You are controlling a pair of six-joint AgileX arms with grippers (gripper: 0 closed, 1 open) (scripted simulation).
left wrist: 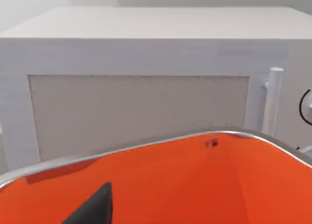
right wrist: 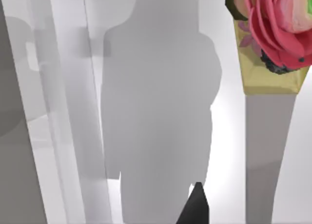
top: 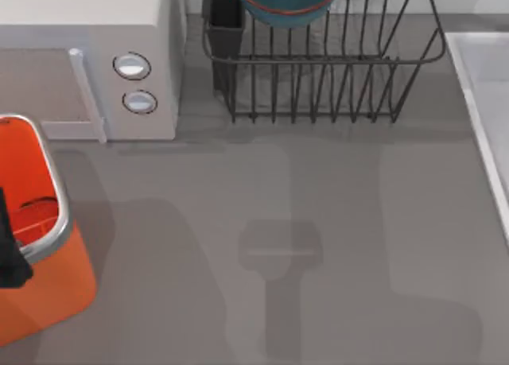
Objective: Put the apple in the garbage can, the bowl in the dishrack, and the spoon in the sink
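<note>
Grey and matte, the desk carries our whole kitchen scene, with only soft arm shadows across its middle. At its far edge the teal-blue bowl, with its thin reddish rim line, already sits inside the dark wire dishrack, beside the black rectangular cup at the rack's left corner. So we judge that step done.

At the desk's left edge stands the bright orange garbage can, smooth-walled with a silver metal rim. Our left gripper hangs over its mouth as a dark shape; the left wrist view looks down into the orange inside, one dark fingertip at the frame's edge. Whether the fingers are apart or together we cannot tell, nor can we make out the apple.

We judge the apple drop to be the step in hand or just over. Next comes the spoon, bound for the white sink with its pale raised rim at the right edge.

Behind the can sits a boxy white microwave with two round buttons.
</note>
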